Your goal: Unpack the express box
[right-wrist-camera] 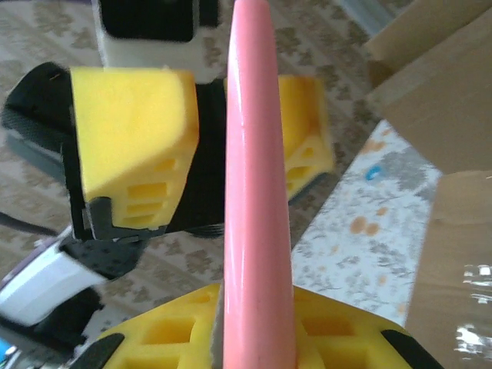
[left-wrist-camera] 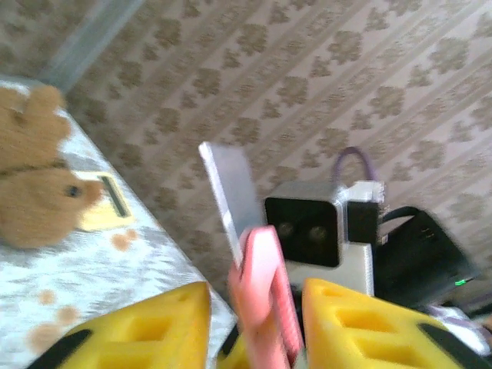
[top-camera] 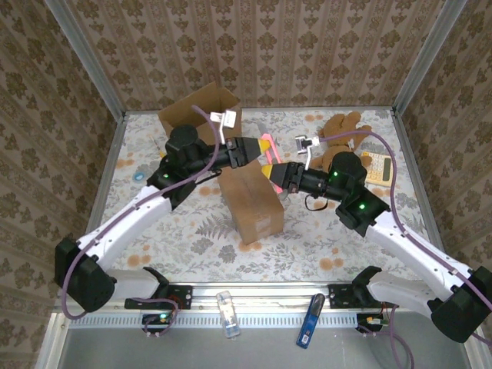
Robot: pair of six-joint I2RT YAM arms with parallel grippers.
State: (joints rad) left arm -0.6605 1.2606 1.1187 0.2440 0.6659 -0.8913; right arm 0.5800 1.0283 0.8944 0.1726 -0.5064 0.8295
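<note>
Right wrist view is showing the pink cutter [right-wrist-camera: 257, 192] rising out of the right gripper [right-wrist-camera: 257, 327], whose jaws are clamping its lower end. On the left gripper [left-wrist-camera: 257, 315] the jaws are standing slack around the same handle. Thin, stiff and smooth, it is probably slippery, so pinching its broad faces, away from the bare blade [left-wrist-camera: 231, 192], is looking safest. Both arms are reaching inward, meeting high above the far end of the sealed express box [top-camera: 252, 201] on the tabletop [top-camera: 323, 246]
</note>
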